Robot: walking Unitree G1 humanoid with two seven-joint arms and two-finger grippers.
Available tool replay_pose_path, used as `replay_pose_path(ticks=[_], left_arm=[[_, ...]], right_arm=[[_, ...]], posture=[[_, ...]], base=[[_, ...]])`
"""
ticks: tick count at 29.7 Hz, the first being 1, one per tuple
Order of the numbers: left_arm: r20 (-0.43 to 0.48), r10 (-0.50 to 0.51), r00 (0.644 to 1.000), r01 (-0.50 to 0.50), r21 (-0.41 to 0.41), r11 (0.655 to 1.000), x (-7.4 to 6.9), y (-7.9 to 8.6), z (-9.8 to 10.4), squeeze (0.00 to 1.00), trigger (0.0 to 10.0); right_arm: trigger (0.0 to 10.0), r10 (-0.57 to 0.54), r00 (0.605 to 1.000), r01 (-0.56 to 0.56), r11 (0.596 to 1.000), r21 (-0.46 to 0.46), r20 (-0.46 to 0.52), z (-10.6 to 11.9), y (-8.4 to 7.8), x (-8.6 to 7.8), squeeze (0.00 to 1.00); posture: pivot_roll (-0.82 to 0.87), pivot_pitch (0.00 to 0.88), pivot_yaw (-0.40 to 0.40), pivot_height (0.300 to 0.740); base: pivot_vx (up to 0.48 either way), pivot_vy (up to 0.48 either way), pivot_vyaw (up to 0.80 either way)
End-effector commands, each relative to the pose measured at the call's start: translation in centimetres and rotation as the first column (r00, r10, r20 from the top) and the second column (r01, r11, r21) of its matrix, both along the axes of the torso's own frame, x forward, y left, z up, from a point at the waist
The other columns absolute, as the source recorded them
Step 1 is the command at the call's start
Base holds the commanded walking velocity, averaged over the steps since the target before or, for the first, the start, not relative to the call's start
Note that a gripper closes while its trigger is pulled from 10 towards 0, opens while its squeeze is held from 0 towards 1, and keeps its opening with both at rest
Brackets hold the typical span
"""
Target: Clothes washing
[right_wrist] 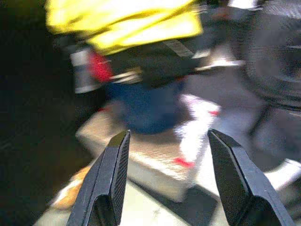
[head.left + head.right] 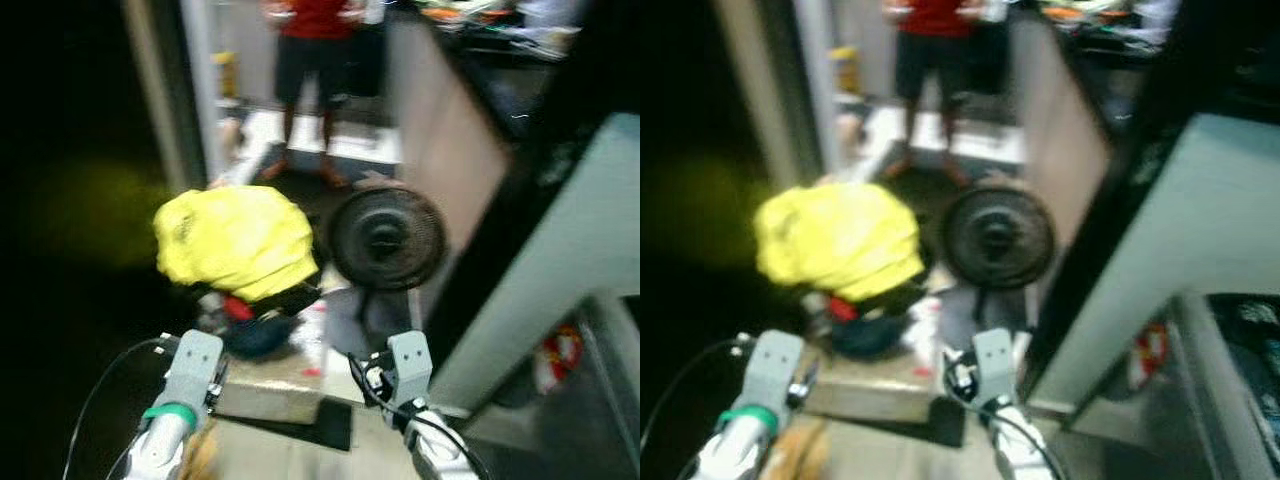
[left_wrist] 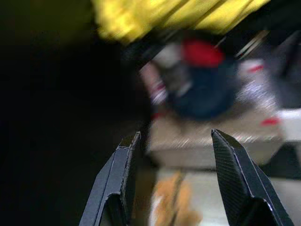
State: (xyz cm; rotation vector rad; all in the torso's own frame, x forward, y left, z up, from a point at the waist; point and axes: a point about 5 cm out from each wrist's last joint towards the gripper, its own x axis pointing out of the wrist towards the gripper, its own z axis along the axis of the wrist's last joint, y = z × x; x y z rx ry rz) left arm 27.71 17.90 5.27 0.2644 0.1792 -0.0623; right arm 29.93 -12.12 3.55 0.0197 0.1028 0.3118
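Note:
A heap of clothes lies on a pale box ahead: a bright yellow garment (image 2: 235,240) on top, with dark blue (image 2: 255,335), red and white pieces (image 1: 195,125) under it. The picture is blurred. My left gripper (image 3: 174,141) is open and empty, held a little short of the heap's near edge, above the pale box (image 3: 211,141). In the right wrist view my right gripper (image 1: 164,139) is open and empty as well, facing the blue cloth (image 1: 143,110) from the near side. Both wrists (image 2: 190,375) show low in the eye views.
A round black fan (image 2: 388,238) stands just right of the heap. A pale slanted panel (image 2: 560,260) rises at the right. A person in a red top and dark shorts (image 2: 315,60) stands farther back. The left side is dark.

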Motion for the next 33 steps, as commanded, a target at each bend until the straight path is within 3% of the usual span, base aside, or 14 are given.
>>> replay_pose_path(ticks=[1,9,33], left_arm=[[-0.026,-0.017,1.000,0.017,-0.009,1.000,-0.37,-0.71,-0.64,0.00,10.0],[-0.015,-0.008,1.000,0.008,0.003,1.000,-0.25,-0.57,-0.53,0.00,10.0],[-0.013,-0.013,1.000,0.013,0.007,1.000,-0.25,-0.50,-0.52,0.00,10.0]], right_arm=[[10.0,-0.013,1.000,0.012,1.000,-0.016,-0.019,-0.52,-0.64,-0.35,0.00],[10.0,0.009,1.000,-0.009,1.000,-0.002,-0.019,-0.52,-0.32,-0.46,0.00],[10.0,0.014,1.000,-0.014,1.000,0.002,-0.022,-0.62,-0.22,-0.57,0.00]], posture=[[0.07,0.031,-0.016,0.740],[0.07,0.033,-0.016,0.740],[0.07,0.036,-0.015,0.740]], base=[[-0.311,0.000,0.76],[0.000,0.000,0.36],[0.446,0.000,0.00]])
